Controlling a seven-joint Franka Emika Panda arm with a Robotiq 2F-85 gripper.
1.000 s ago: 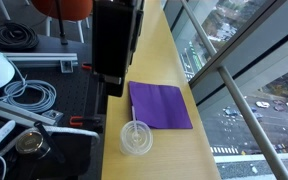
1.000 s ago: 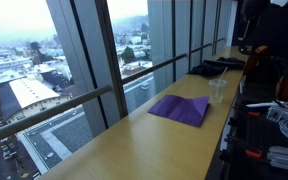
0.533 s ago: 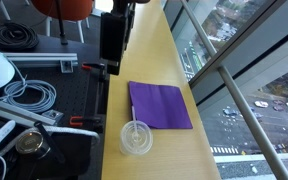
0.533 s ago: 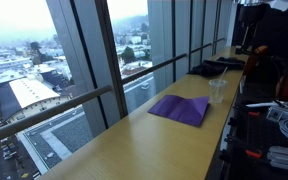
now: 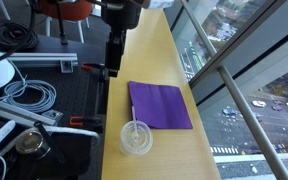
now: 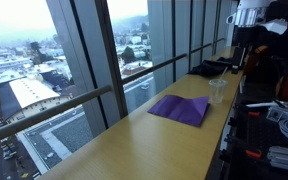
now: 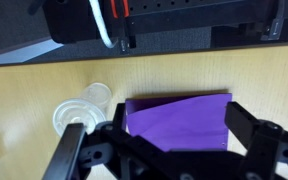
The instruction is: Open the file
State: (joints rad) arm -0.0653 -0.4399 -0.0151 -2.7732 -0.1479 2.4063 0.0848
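Note:
The file is a thin purple folder (image 5: pixel 160 104) lying flat and closed on the wooden counter (image 5: pixel 154 40); it also shows in an exterior view (image 6: pixel 181 108) and the wrist view (image 7: pixel 179 120). A clear plastic cup (image 5: pixel 136 137) with a lid stands beside its near edge, also seen in the wrist view (image 7: pixel 74 115). My gripper (image 5: pixel 112 66) hangs high above the folder, apart from it. In the wrist view the jaws (image 7: pixel 169 150) are open and empty, with the folder below between them.
A black bench (image 5: pixel 44 95) with cables, a white lamp-like object and metal parts runs along the counter. Window glass and a railing (image 5: pixel 224 70) bound the other side. Dark objects (image 6: pixel 209 68) lie further along the counter.
The arm has moved down and away from the exterior camera, so it looks smaller and higher. The folder and cup have not moved.

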